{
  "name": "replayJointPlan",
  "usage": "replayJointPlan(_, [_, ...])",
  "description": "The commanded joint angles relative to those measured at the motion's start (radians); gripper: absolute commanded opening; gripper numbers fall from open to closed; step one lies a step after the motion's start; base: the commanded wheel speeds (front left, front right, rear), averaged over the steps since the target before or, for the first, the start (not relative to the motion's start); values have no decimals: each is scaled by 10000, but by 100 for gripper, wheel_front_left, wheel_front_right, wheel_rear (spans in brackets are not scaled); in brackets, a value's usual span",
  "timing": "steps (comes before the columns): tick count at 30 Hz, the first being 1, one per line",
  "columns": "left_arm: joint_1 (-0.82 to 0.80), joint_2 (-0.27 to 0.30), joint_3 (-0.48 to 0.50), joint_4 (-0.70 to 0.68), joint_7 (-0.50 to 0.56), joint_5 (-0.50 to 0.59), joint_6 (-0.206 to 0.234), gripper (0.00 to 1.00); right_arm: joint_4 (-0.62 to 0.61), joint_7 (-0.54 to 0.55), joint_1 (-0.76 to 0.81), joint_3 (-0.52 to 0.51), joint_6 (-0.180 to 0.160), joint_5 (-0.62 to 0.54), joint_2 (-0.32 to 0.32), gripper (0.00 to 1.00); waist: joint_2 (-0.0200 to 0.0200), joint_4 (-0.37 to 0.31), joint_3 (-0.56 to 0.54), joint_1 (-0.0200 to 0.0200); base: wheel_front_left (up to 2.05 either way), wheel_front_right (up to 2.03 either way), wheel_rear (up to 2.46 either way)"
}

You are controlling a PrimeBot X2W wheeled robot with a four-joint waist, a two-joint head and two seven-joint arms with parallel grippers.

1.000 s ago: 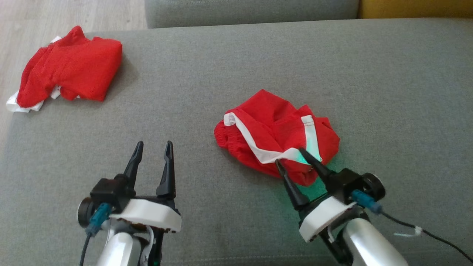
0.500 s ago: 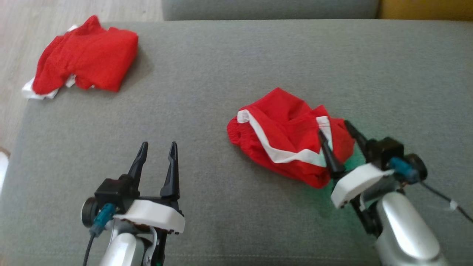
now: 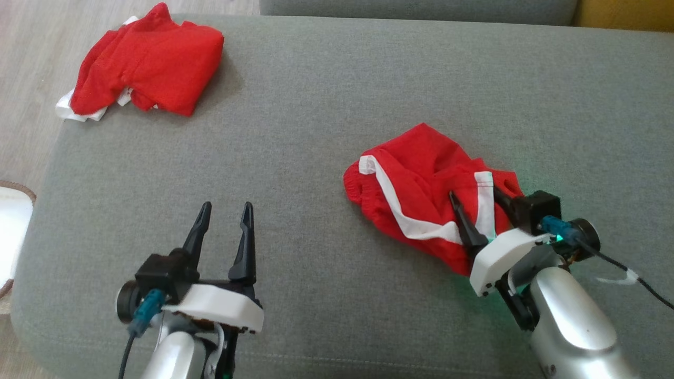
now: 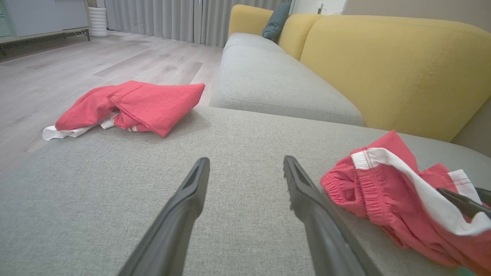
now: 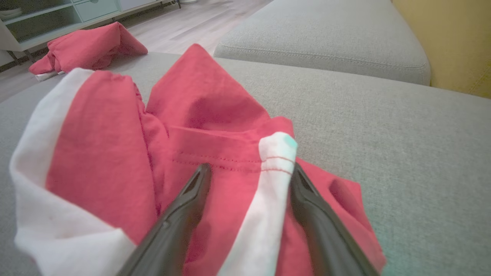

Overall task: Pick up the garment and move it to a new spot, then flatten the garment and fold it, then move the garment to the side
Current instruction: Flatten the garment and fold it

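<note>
The garment (image 3: 421, 184) is a crumpled pair of red shorts with white trim, lying on the grey cushion (image 3: 326, 105) right of centre. My right gripper (image 3: 474, 193) is open and pushed onto its right end. In the right wrist view the fingers of that gripper (image 5: 250, 168) straddle a raised fold of the garment (image 5: 207, 103) carrying a white stripe. My left gripper (image 3: 227, 206) is open over bare cushion to the left, well apart from the cloth. From the left wrist view, the left gripper (image 4: 246, 161) has the garment (image 4: 383, 191) lying to its right.
A second red garment (image 3: 152, 58) lies bunched at the cushion's far left corner, partly over the edge. Wood floor (image 3: 31, 63) runs along the left. Another grey seat cushion (image 4: 268, 80) and a yellow backrest (image 4: 391, 73) stand beyond. A cable (image 3: 632, 284) trails from the right wrist.
The camera has turned, shifting the whole picture rightward. My right gripper has moved from the garment's near edge to its right end and now straddles the white-striped fold. The left gripper has stayed put.
</note>
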Motion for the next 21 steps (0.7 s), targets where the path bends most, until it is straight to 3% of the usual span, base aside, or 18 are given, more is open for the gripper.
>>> replayJointPlan(1, [-333,9,291,-298,-122,-35,32,100,-219,-108,-411,240,71,53,-81,100,0,1,-7,0,0,0,0])
replayJointPlan(2, [-328,9,288,-294,-122,-34,35,100,-140,-124,-454,288,71,46,-97,100,0,5,-11,0,0,0,0])
replayJointPlan(3, [-326,9,278,-292,-122,-33,39,100,-71,-159,-505,332,71,25,-112,91,0,9,-15,0,0,0,0])
replayJointPlan(5, [-319,9,264,-289,-122,-17,37,100,27,-282,-617,310,71,-27,-115,55,0,15,-30,0,0,0,0])
replayJointPlan(9, [-273,9,276,-267,-122,18,26,100,55,-592,-748,-124,71,-352,-53,33,0,-15,-76,0,0,0,0])
replayJointPlan(10, [-252,9,277,-261,-122,24,26,100,39,-639,-740,-255,71,-439,-19,24,0,-32,-94,0,0,0,0])
replayJointPlan(11, [-232,9,280,-258,-122,28,30,100,19,-658,-717,-347,71,-512,19,3,0,-55,-114,0,0,0,0])
replayJointPlan(21, [-101,9,306,-268,-122,81,32,100,-777,-452,-95,-1224,71,-848,142,0,0,-557,-274,0,0,0,0])
